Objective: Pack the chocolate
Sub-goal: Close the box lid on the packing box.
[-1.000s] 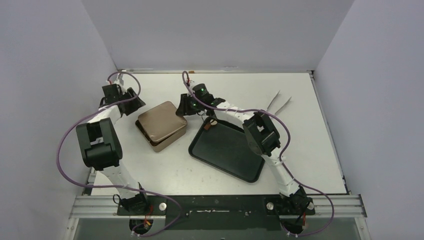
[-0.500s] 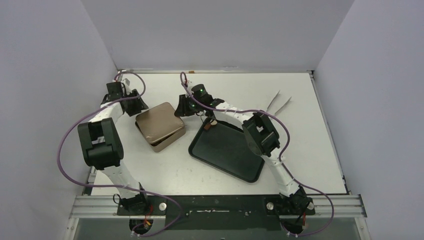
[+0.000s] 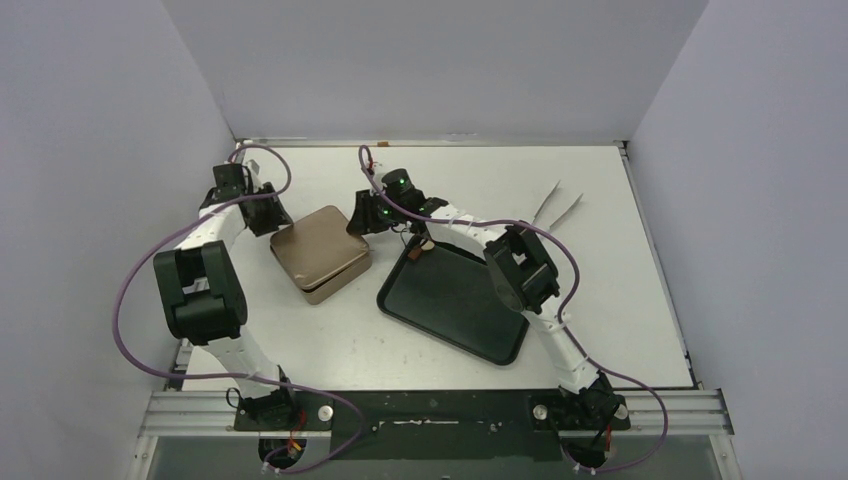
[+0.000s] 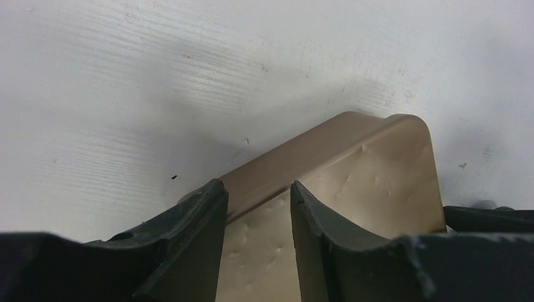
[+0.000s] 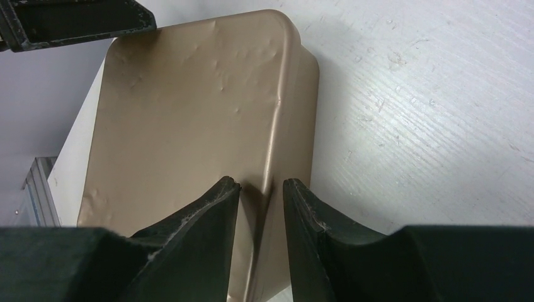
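The left fingers (image 3: pixel 274 221) stood narrowly parted over one edge of the gold tin (image 3: pixel 322 250). The right fingers (image 3: pixel 356 224), equally narrow, straddled its opposite side.

Right gripper (image 5: pixel 261 182) over tin (image 5: pixel 189 126), jaws narrowly parted, tin's right edge showing in gap. Left fingertip lies over tin's top, right fingertip over its side wall. Tin gold-brown, rounded corners, top dimpled with small dents, standing on scuffed white table (image 5: pixel 428 126). Black bar (image 5: pixel 75 19) crosses upper-left corner, above tin's far edge. Grey rail (image 5: pixel 38 189) at left margin.
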